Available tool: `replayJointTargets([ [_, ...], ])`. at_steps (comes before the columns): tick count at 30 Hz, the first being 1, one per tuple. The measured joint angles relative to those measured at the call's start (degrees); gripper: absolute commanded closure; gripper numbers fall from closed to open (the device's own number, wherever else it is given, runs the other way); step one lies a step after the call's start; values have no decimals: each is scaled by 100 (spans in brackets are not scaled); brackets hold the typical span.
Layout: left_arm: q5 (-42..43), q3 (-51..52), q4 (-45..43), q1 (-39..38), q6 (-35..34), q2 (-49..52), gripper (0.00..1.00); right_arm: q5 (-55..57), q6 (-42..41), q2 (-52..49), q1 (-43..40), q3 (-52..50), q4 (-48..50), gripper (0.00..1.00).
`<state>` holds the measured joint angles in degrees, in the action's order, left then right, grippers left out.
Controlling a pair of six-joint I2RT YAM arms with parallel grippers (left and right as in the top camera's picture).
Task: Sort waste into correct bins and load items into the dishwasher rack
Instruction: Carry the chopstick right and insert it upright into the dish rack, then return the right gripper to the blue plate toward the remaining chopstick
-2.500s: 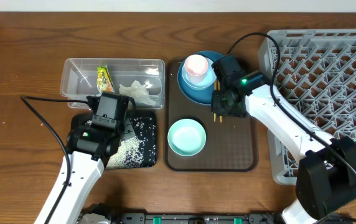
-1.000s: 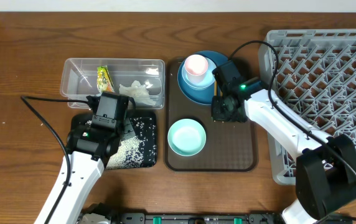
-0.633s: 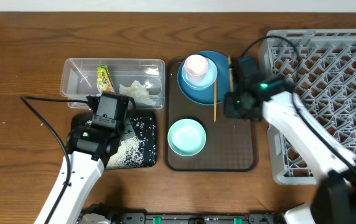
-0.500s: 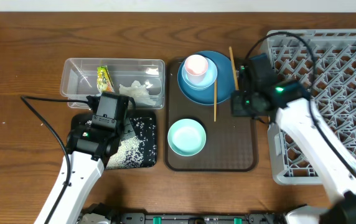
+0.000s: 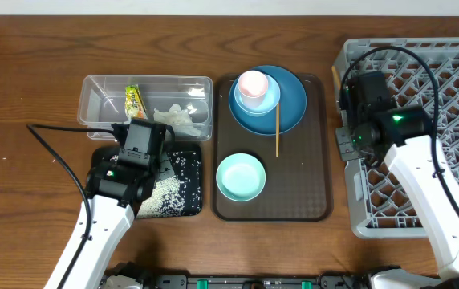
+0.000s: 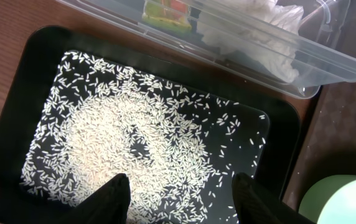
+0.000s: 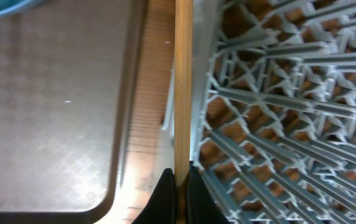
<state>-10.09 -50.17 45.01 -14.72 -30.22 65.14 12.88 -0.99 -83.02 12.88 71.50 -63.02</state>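
Note:
My right gripper [image 7: 182, 177] is shut on one wooden chopstick [image 7: 183, 81], held lengthwise above the left edge of the grey dishwasher rack [image 5: 438, 72]; from overhead that gripper [image 5: 342, 112] sits at the rack's rim. A second chopstick [image 5: 277, 128] lies on the brown tray against the dark blue plate [image 5: 292, 108]. On the plate stands the light blue bowl [image 5: 263, 103] with the pink cup [image 5: 253, 83] in it. The mint-green bowl [image 5: 240, 177] sits nearer. My left gripper [image 6: 181, 186] hangs open over rice [image 6: 128, 143] in the black tray [image 6: 35, 68].
The clear container [image 5: 101, 100] behind the black tray holds the yellow-green wrapper [image 5: 136, 101] and the white tissue [image 5: 175, 118]. The brown serving tray [image 5: 302, 189] lies between the bins and the rack. A black cable [image 5: 53, 148] trails left of my left arm.
My right gripper has lifted one chopstick off the brown tray and carried it right to the rack's left edge. The other chopstick stays beside the plate. The left arm has not moved.

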Motion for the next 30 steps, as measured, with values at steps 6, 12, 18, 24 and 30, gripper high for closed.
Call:
replayJointTargets([
  [6, 0, 0, 0, 0, 0, 0, 44, 107, 44, 0, -275, 0, 0, 99],
  [12, 0, 0, 0, 0, 0, 0, 44, 136, 103, 0, -503, 0, 9, 99],
  [18, 0, 0, -2, 0, 0, 0, 44, 149, 190, -2, -693, -114, 114, 99],
  [24, 0, 0, 0, 0, 0, 0, 44, 151, 323, -17, -710, -455, 369, 99],
  [30, 0, 0, 0, 0, 0, 0, 44, 149, 369, -26, -715, -798, 719, 83],
])
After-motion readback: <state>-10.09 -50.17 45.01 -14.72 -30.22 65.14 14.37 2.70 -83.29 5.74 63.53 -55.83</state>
